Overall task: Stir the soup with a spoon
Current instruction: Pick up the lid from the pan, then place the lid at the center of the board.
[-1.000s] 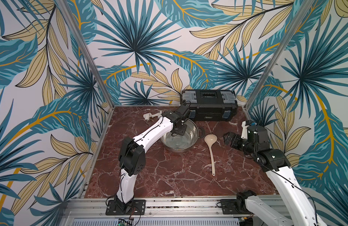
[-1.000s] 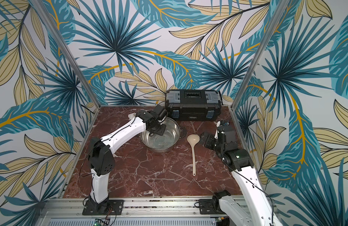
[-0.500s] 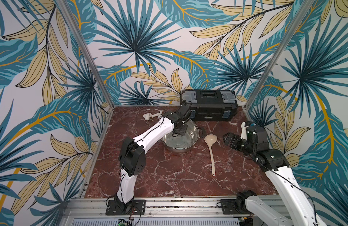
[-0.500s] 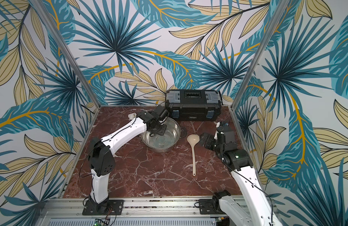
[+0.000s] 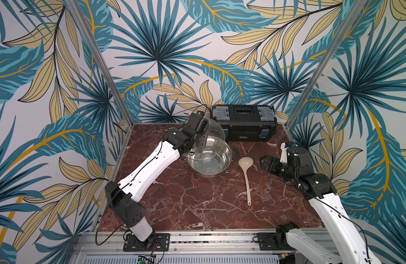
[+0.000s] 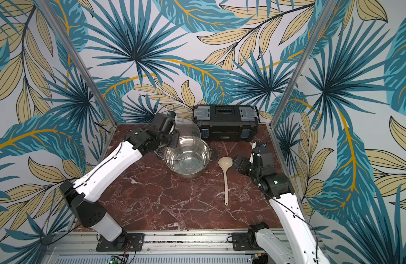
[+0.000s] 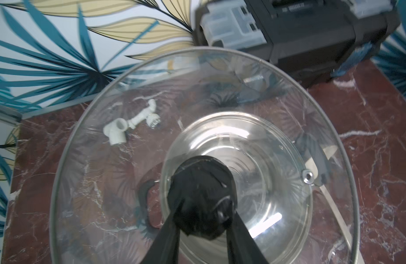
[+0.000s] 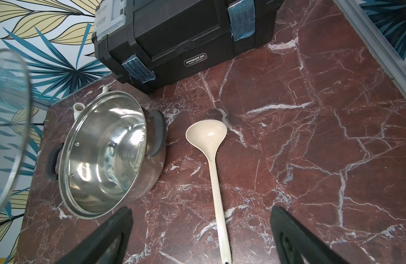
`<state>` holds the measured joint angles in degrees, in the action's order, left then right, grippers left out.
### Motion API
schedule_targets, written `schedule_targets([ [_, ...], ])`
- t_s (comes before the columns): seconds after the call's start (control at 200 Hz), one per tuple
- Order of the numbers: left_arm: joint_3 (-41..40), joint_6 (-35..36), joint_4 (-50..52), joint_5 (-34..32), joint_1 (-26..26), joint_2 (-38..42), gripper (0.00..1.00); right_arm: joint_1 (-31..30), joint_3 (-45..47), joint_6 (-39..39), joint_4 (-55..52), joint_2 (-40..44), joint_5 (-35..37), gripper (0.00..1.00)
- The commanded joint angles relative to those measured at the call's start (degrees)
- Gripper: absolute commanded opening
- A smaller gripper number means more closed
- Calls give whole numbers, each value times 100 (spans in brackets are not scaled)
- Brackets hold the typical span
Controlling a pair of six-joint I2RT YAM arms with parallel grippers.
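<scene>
Our left hand (image 7: 204, 214) pinches the clear glass lid (image 7: 94, 182) by its black knob (image 7: 200, 182) above the round steel pot (image 5: 229, 157). Our right hand (image 5: 266, 162), spread, hovers beside the cream plastic ladle (image 5: 247, 180), which lies on the desk (image 5: 197, 205) right of the pot.

The spoon (image 8: 216, 173) is being straddled, untouched, by the wide-spread right claw (image 8: 200, 208); the pot (image 8: 94, 141) is being seen just outside one finger.

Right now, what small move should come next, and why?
Probably lower the right gripper onto the handle of the spoon. The gripper is open above the spoon, which lies untouched beside the pot, and the left gripper holds the glass lid lifted off.
</scene>
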<state>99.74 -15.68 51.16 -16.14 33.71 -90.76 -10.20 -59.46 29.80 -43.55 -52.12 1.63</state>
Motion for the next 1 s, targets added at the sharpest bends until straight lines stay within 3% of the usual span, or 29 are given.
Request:
schedule_targets([
  [0.0, -754, -105, -510, -216, -762, 832, 31, -35, -48, -41, 29, -42, -77, 99],
  [0.21, -2341, -415, -941, 338, -2336, 1710, 32, -35, 22, -60, 87, -97, -117, 99],
  [0.356, -3413, -652, -1474, 545, -2979, 1877, 30, -43, 101, -32, 76, -89, -119, 99],
  [0.506, -4086, -602, -1951, 689, -3135, 1771, 31, -45, 24, -7, -141, -54, -57, 99],
  [0.822, -3989, -728, -1935, 1231, -3424, 1597, 32, -44, 220, -27, 0, -60, -117, 99],
  [0.997, -4127, -757, -1969, 1333, -3424, 1629, 39, -44, 275, -62, -36, -101, 17, 99],
])
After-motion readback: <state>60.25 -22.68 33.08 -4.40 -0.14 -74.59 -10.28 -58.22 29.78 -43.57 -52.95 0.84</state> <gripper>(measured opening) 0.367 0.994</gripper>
